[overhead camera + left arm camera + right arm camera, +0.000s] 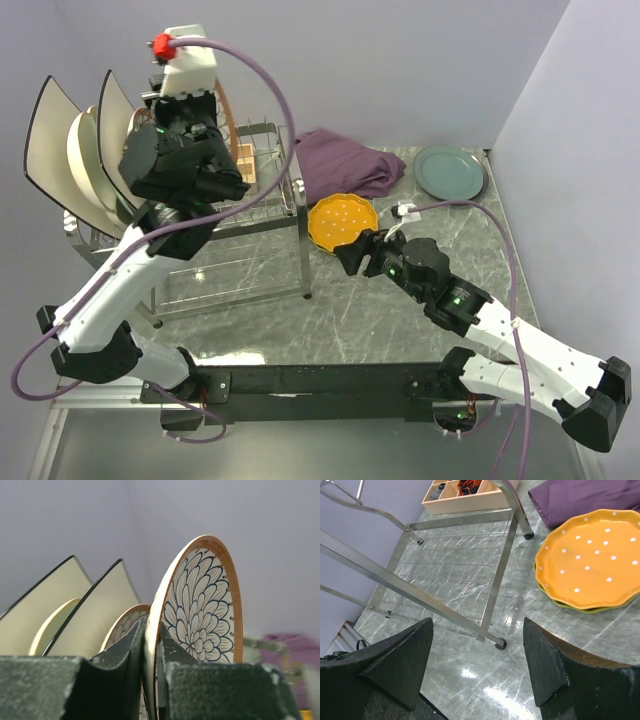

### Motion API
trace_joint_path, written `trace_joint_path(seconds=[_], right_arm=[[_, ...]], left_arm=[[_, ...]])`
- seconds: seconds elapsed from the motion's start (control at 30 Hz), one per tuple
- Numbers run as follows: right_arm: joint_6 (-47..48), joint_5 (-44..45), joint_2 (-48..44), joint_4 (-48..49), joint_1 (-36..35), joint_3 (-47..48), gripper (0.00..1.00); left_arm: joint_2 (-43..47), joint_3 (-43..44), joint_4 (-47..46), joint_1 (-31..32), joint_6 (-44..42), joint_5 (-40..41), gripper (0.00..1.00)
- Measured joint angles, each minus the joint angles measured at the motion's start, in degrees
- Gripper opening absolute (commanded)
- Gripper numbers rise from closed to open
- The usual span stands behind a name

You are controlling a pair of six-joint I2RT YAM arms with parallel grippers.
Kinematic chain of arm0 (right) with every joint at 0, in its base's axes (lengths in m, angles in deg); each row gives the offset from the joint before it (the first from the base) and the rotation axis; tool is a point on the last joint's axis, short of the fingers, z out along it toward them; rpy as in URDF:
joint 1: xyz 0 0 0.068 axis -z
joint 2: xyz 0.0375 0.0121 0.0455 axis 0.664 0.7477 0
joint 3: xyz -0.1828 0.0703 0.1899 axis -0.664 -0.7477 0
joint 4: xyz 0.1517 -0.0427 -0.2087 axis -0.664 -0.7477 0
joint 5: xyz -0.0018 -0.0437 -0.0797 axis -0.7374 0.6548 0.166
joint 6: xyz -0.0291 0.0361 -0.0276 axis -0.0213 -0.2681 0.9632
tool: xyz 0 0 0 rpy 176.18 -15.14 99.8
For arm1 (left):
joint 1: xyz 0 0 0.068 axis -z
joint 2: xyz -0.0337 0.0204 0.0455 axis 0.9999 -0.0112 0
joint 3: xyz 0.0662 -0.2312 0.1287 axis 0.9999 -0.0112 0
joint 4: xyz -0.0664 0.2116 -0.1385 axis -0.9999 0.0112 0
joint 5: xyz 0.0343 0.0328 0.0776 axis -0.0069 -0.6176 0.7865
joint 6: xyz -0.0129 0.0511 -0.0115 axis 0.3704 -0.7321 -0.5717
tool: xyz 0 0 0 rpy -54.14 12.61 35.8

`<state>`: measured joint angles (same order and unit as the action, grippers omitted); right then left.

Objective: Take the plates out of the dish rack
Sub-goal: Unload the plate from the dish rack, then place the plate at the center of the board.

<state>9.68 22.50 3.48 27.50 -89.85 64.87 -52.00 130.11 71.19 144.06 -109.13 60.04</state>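
My left gripper (150, 645) is shut on the rim of a brown-patterned plate (200, 610), which stands upright at the top of the dish rack (270, 215). Behind it stand another patterned plate (122, 625), two white square plates (107, 610) (50, 140) and a round cream plate (85, 165). My right gripper (477, 645) hovers open and empty over the table, beside the rack's leg (497, 642). An orange dotted plate (592, 557) lies on a lime-yellow plate (580, 607) on the table. A teal-green plate (449, 172) lies at the back right.
A purple cloth (345, 160) is bunched behind the orange plate. A small wooden compartment box (462, 492) sits behind the rack's lower tier. Grey walls close in the back and right.
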Motion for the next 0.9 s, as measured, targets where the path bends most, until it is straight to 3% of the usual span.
trace_joint_path(seconds=[0.17,0.4,0.67,0.9], right_arm=[[-0.02,0.52,-1.86,-0.59,0.00,0.00,0.79],[-0.98,1.20,-8.90,-0.76,0.00,0.04,0.79],[-5.07,0.90,-19.43,0.20,0.00,0.39,0.81],[-8.24,1.42,-25.31,5.66,0.00,0.46,0.83]], left_arm=[[1.99,4.42,13.14,0.92,17.14,-5.99,0.01],[8.02,4.33,27.47,0.96,41.44,-21.44,0.01],[11.69,-5.57,30.95,0.96,61.37,-42.29,0.01],[9.70,-15.63,31.10,1.07,68.87,-54.34,0.01]])
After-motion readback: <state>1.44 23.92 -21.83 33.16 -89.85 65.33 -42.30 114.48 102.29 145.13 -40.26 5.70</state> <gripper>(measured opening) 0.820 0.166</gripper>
